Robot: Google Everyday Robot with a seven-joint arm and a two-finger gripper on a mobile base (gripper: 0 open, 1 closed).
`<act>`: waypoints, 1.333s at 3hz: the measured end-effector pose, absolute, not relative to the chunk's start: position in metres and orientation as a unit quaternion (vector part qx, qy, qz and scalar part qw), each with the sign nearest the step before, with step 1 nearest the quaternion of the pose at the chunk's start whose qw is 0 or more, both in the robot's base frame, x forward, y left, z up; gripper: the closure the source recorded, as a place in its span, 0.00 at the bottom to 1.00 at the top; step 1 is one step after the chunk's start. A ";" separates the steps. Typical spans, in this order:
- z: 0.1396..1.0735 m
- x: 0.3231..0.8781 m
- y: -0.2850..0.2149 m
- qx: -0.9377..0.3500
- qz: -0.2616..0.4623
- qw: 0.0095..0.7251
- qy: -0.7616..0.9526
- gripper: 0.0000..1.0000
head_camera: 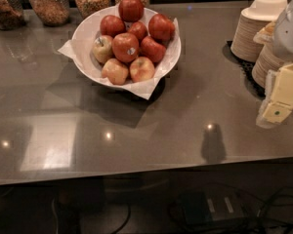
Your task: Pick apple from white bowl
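Countertop (185, 126) — apples (125, 47) in white bowl (83, 33), well left of claw (279, 101).

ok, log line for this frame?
stage: pre-grasp | claw: far right, by beige bowl stacks, apart from white bowl | apples: piled in bowl, none lifted

The gripper (279, 100) hangs at the right edge above the desk (151, 130), close against the stacks of beige bowls (254, 30). Between it and the white bowl (85, 35) the desk lies bare. On the bowl's far side stand glass jars (51, 4). The heaped apples (125, 47) are open from above and from the front.
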State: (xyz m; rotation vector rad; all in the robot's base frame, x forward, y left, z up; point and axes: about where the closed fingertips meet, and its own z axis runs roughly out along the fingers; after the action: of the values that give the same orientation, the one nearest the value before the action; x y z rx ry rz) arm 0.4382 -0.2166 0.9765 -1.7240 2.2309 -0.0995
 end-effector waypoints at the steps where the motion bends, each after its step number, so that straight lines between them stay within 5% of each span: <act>1: 0.977 0.438 -0.216 -0.603 -0.035 0.160 0.781 0.00; 4: 1.014 0.465 -0.134 -0.624 0.030 0.282 0.728 0.00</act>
State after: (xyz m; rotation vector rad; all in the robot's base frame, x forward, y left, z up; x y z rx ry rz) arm 0.4654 -0.1344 1.0140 -1.6718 1.9506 0.0803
